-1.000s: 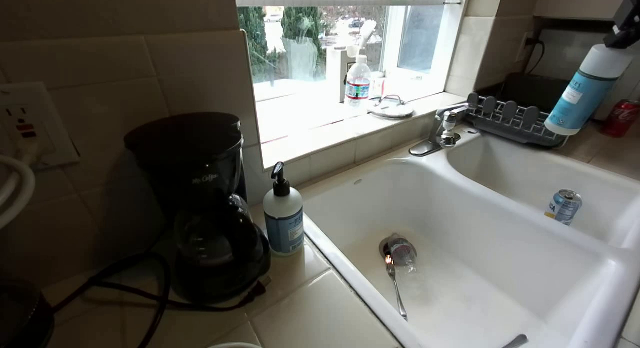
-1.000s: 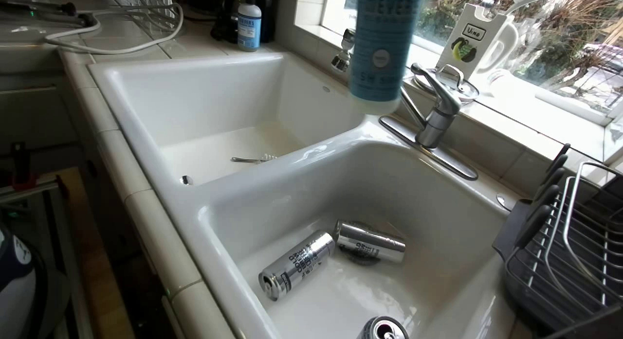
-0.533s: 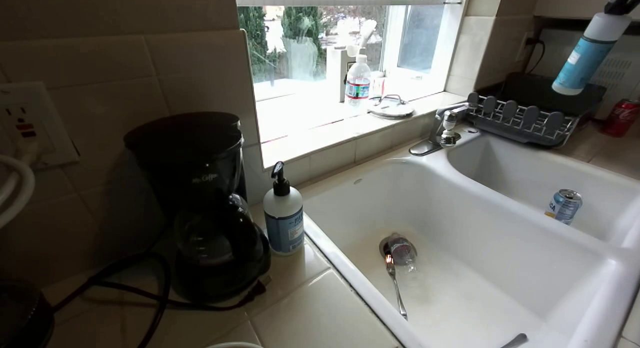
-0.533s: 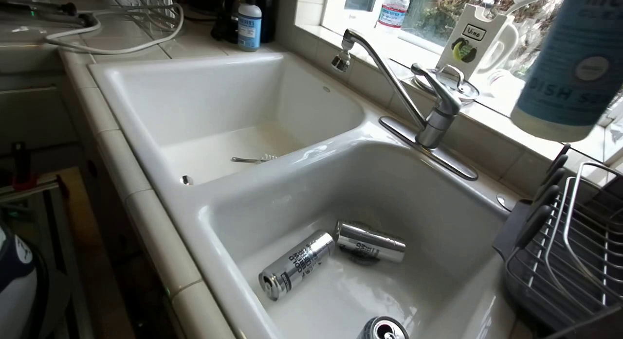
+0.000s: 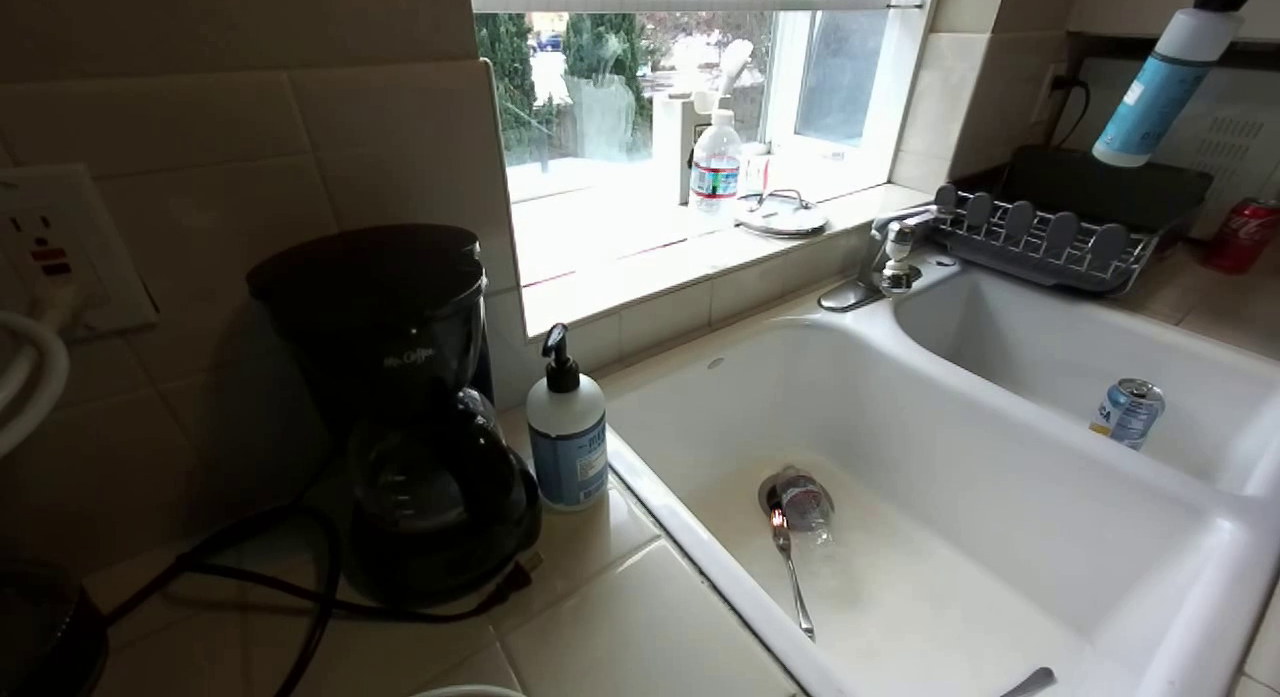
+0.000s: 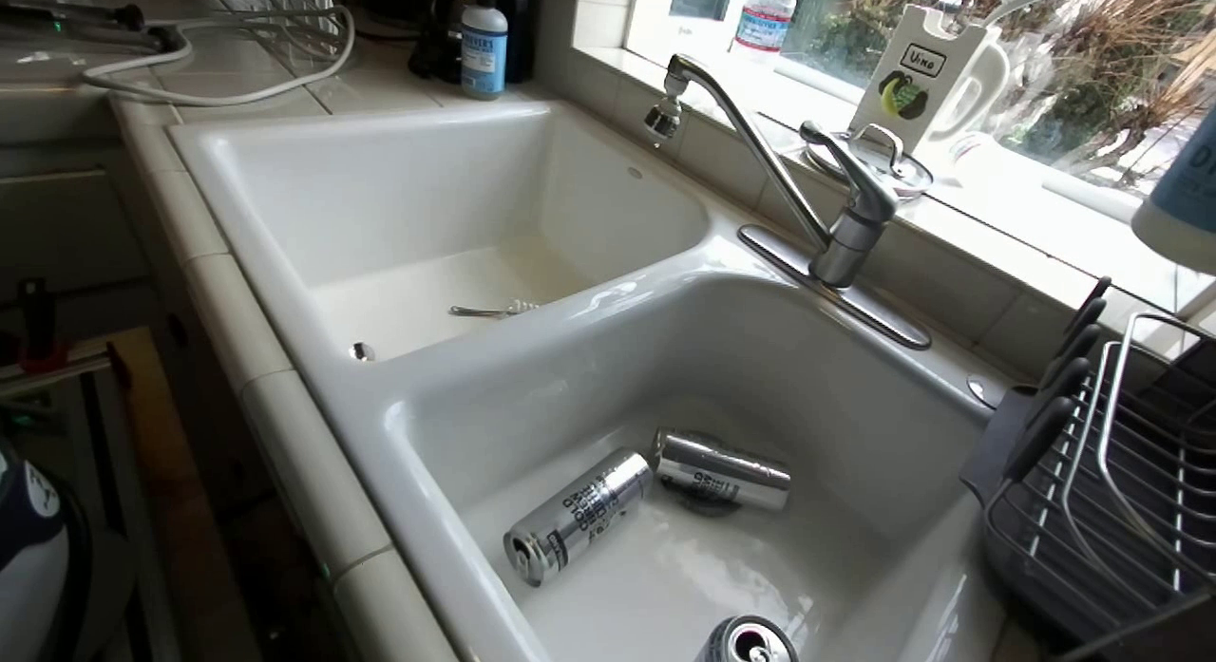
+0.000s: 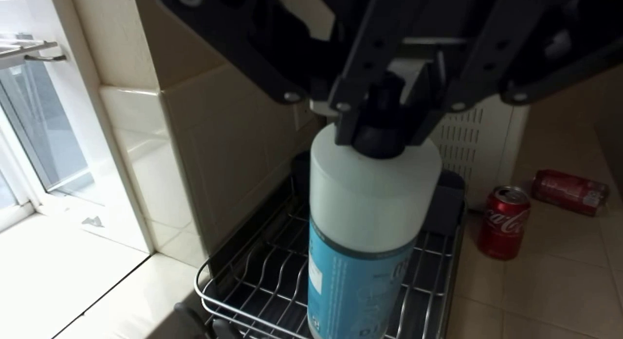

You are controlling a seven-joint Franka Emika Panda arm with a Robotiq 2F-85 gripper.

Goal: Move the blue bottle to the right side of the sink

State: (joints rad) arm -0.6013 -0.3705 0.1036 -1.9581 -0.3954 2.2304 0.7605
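Blue bottle (image 5: 1165,89): in the air above the dish rack (image 5: 1025,260)
Gripper (image 7: 381,132): clamped on the bottle's black top
Sink (image 6: 532,331): just beside the dish rack
Red can (image 7: 504,224): upright near the dish rack

The black two-fingered metal pincer (image 7: 381,134) points down, clamped round the neck of the tall blue-and-white plastic bottle (image 7: 372,203).
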